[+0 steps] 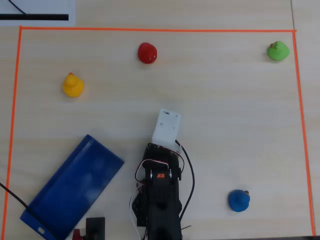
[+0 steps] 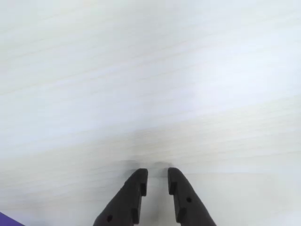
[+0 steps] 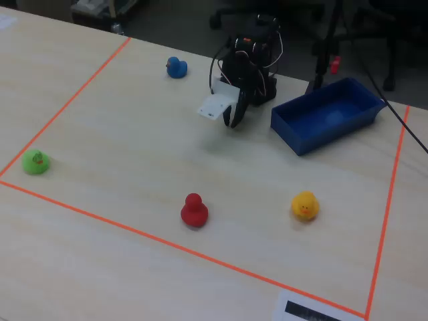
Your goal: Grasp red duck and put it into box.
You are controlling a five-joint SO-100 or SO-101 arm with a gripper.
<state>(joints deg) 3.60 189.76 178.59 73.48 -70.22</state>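
Black two-finger gripper [image 2: 157, 181], seen from the wrist view, has its dark fingers nearly together with only a narrow slit between the tips, gripping nothing, pointed at bare pale wood table [image 2: 150, 84]. In the overhead view the fingers are hidden under a white block-shaped housing [image 1: 166, 126] on the black arm [image 1: 159, 190], whose base is cut off at the bottom edge.

A small glossy red rubber duck [image 1: 147, 52] sits near the top orange tape line [image 1: 160, 30], well apart from the gripper, with open table between them. In the fixed view the same red duck [image 3: 194, 210] stands upright near the front tape.

A long shallow glossy blue rectangular box [image 1: 72, 187] lies at an angle just left of the arm in the overhead view, its lower corner cut off; nothing shows inside it.

Around the marked area: a yellow rubber duck [image 1: 73, 85] left of the red one, a green rubber duck [image 1: 278, 51] in the top right corner, and a blue rubber duck [image 1: 239, 200] right of the arm. A purple sliver at the wrist view's lower left corner is too small to identify.
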